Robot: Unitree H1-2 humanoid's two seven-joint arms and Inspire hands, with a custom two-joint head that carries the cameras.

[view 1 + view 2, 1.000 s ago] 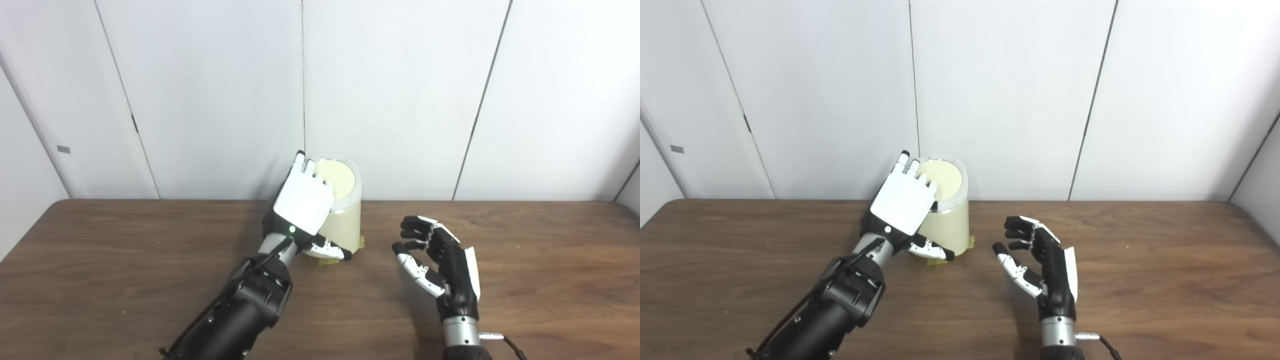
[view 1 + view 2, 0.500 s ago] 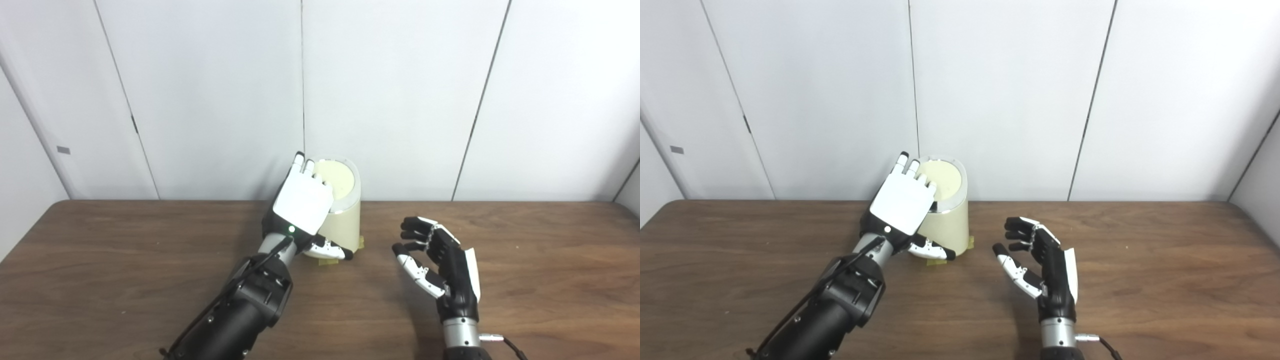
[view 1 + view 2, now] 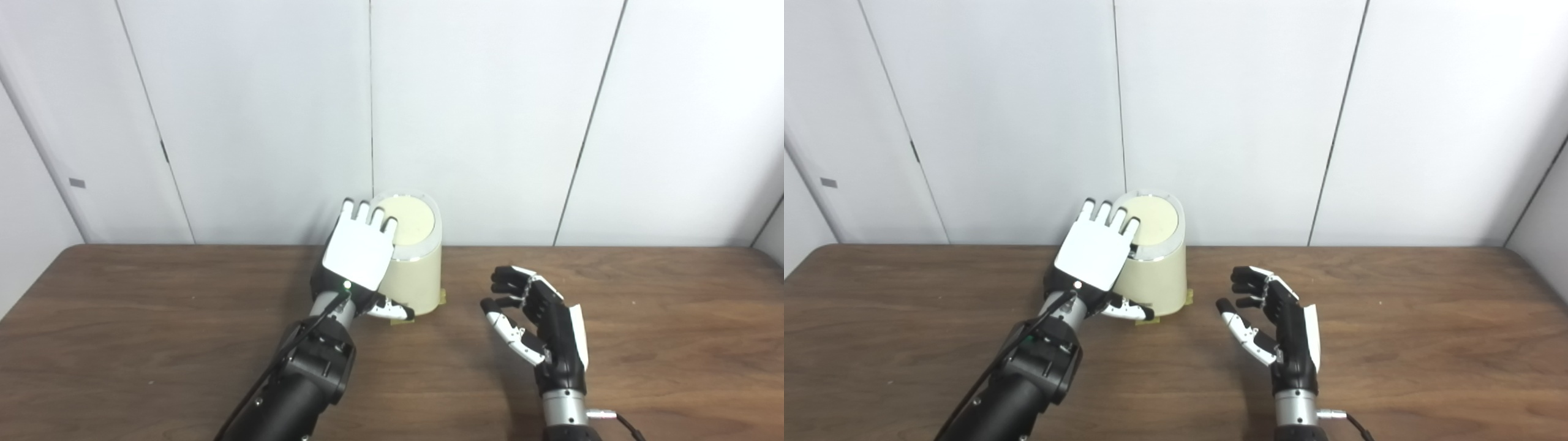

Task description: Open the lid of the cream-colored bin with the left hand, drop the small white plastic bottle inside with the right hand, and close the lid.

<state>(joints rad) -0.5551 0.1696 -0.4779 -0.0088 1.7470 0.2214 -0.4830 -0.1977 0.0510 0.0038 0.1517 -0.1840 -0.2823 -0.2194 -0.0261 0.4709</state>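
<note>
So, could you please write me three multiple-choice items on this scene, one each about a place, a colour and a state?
1. Where does the cream-coloured cylindrical bin stand?
A. at the table's far edge, near the wall
B. at the table's near edge
C. on the floor

2. What colour is the wooden table?
A. white
B. dark brown
C. green

3. What does the right hand hold?
A. a bottle
B. the lid
C. nothing

Answers: 1 A, the bin stands close to the wall panels. 2 B, the grain is dark brown. 3 C, its curled fingers enclose nothing; the left hand is by the closed flat lid.
</note>
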